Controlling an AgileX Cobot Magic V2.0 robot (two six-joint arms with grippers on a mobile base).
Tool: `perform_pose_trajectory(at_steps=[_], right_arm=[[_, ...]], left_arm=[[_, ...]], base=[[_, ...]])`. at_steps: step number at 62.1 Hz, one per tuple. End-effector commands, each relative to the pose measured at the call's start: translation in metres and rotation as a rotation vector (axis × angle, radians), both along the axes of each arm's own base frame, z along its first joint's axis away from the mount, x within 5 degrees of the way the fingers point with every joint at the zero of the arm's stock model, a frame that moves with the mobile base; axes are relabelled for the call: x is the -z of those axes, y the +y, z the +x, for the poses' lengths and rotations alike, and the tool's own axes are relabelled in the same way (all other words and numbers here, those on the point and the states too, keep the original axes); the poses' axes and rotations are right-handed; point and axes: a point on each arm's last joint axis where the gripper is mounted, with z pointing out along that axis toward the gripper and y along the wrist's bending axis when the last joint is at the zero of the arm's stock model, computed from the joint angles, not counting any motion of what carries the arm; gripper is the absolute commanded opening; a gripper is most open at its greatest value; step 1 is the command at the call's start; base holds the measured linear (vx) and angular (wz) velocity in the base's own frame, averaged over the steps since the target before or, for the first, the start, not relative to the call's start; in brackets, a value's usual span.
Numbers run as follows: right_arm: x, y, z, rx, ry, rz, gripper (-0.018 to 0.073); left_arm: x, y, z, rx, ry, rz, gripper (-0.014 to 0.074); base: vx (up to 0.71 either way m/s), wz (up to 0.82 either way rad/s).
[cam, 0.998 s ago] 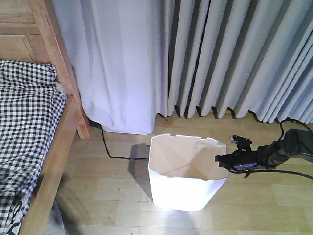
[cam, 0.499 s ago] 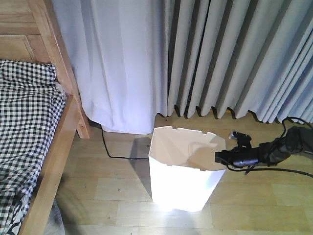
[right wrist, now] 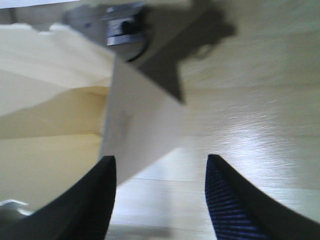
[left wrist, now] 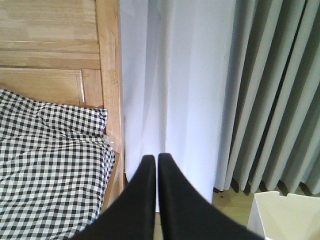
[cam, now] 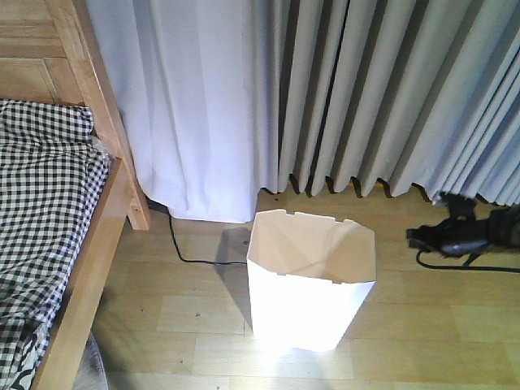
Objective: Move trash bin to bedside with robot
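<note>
White plastic faceted trash bin (cam: 310, 276) stands on the wood floor, well apart from the checked-bedding wooden bed (cam: 49, 203) at nine o'clock. Your right tool (cam: 418, 236) has just released its rim and withdrawn toward three o'clock, jaws spread, empty. Your left tool (left wrist: 155, 165) is closed, idle.

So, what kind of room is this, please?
Most likely a bedroom in a home. A wooden-framed bed with black-and-white checked bedding stands at the left, long grey curtains hang to the wooden floor, and a white trash bin stands on it.
</note>
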Motion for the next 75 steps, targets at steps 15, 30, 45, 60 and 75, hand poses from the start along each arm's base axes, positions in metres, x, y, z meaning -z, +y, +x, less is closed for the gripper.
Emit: perform_pose_trajectory(at_steps=[15,30,45,60,75], right_arm=[[-0.194,-0.009,0.029,-0.071,-0.334,-0.267,0.0394],[-0.333,0.018,0.004,-0.068,-0.596,-0.489,0.0394],[-0.44,0.053,-0.06,-0.03,-0.862,-0.545,0.0394],[-0.454,0.067,-0.139,0.092,-0.932,-0.471,0.0394],[-0.437,0.084,-0.21,0.133,-0.986,-0.39,0.0394]], left_arm=[[0.003,0.0,0.001,-0.001,-0.051,-0.012,-0.0006],[0.003,0.0,0.001,-0.001,-0.051,-0.012,-0.0006],[0.003,0.0,0.001,-0.001,-0.051,-0.012,-0.0006],[0.003,0.0,0.001,-0.001,-0.051,-0.012,-0.0006],[0.003,0.0,0.001,-0.001,-0.051,-0.012,-0.0006]], base=[[0.0,0.0],[0.0,0.0],[0.0,0.0],[0.0,0.0],[0.0,0.0]])
